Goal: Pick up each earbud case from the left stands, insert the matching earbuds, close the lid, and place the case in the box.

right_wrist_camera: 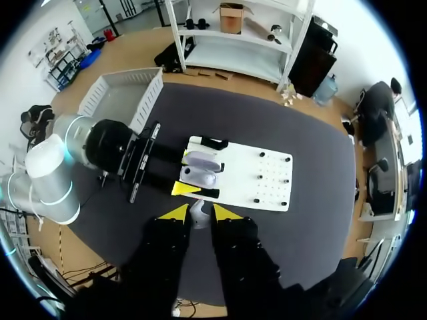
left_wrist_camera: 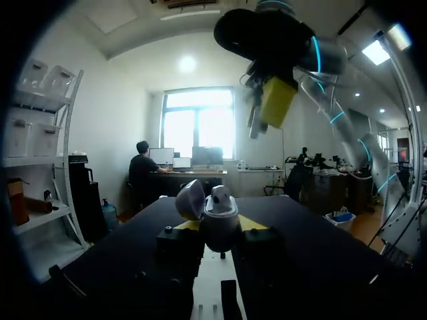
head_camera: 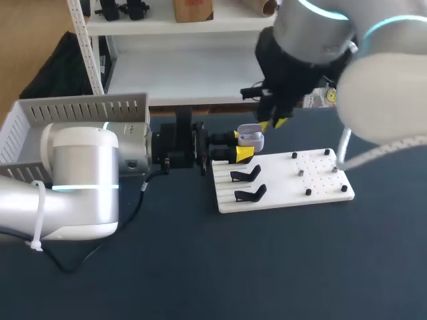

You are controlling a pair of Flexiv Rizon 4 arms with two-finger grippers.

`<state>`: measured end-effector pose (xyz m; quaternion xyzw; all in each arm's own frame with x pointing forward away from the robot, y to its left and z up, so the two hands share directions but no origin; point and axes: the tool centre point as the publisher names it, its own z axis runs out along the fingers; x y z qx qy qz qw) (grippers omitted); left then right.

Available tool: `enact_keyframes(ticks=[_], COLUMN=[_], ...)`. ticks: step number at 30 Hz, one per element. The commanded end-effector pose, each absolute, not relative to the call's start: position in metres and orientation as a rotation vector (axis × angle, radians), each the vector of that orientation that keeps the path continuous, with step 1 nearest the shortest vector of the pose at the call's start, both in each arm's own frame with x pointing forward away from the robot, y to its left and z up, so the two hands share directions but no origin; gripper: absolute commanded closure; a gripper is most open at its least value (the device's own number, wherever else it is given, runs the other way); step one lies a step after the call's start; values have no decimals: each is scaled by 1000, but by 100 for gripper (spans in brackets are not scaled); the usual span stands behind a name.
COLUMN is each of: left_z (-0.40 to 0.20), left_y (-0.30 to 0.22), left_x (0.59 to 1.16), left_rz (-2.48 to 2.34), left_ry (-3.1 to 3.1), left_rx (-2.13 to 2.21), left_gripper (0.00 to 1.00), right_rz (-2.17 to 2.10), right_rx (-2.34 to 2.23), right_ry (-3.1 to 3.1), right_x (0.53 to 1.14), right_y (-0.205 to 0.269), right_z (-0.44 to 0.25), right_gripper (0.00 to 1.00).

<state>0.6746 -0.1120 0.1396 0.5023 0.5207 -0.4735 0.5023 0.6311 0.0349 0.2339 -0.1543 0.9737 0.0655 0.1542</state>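
Claws: left claw [head_camera: 243, 145] clamped on case [head_camera: 251, 138], lid open, held over end of white board [head_camera: 313, 187] near two black stands [head_camera: 248, 183]. Right claw [right_wrist_camera: 199, 215] pinched shut on earbud [right_wrist_camera: 198, 211], just above case. Box [head_camera: 27, 127] well left of board, at counter [head_camera: 267, 267] edge.

My left arm [head_camera: 80, 180] is fat silver-grey cylinders with thin light-blue rings, a white zip tie [head_camera: 37, 217] and a black cable [head_camera: 138, 205] trailing off it. My right arm [head_camera: 387, 87] matches. Both wrists are black, and the jaws have yellow tips [head_camera: 244, 154].
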Motion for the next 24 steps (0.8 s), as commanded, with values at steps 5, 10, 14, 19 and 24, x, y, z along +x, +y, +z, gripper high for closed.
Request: enact_keyframes(ticks=[5,10,14,19,24], left_z=[139,139,139,139,139], left_y=[-112,-112,-112,-112,-112], left_x=[674,674,674,674,674], left_rz=[-1141,-1141,-1141,-1141,-1141], left_ry=[1257,1257,1257,1257,1257], left_rx=[1210,1210,1210,1210,1210], left_gripper=[100,100,100,100,100], right_rz=[157,166,162,172,167], right_rx=[-536,-588,-621,-642,-681], right_ry=[2871,2866,2867,2870,2859], right_x=[657,661,662,663,663], right_y=[55,56,56,56,59], right_z=[224,219,212,203,198], right_gripper=[100,100,100,100,100])
